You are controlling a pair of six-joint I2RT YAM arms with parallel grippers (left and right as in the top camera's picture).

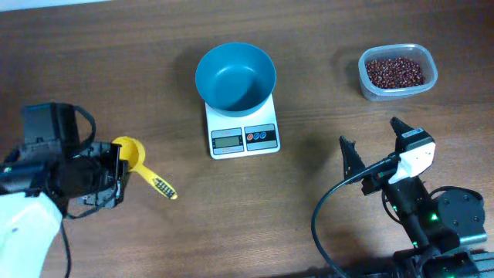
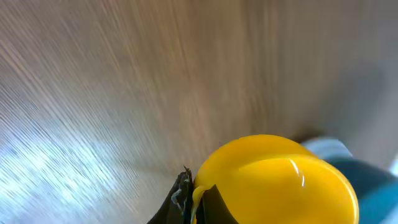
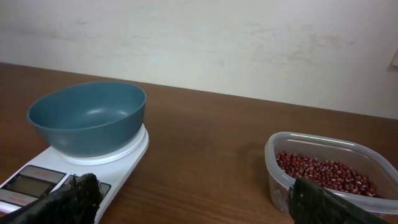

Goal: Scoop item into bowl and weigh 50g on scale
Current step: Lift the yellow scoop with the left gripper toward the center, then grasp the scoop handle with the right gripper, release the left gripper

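Yellow plastic scoop [image 1: 130, 153], lower left, is judged mid-pickup by the left gripper [image 1: 117, 168], its closure not discernible, the right gripper [image 1: 375, 143] being spread open; carriage is next required to the small dark red-brown beans [image 1: 394, 72] in the clear plastic tub [image 1: 398, 49], upper right.

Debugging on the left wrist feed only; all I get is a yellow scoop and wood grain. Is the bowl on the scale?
Observer: Yes. The teal bowl sits on the white scale, and it is empty.
Operator: What is there to scoop from?
Observer: Beans in a clear tub on the table, off to the right arm's side of the scale.
Operator: Other arm busy?
Observer: No. The right gripper is open and holds nothing, on the near side of the tub.
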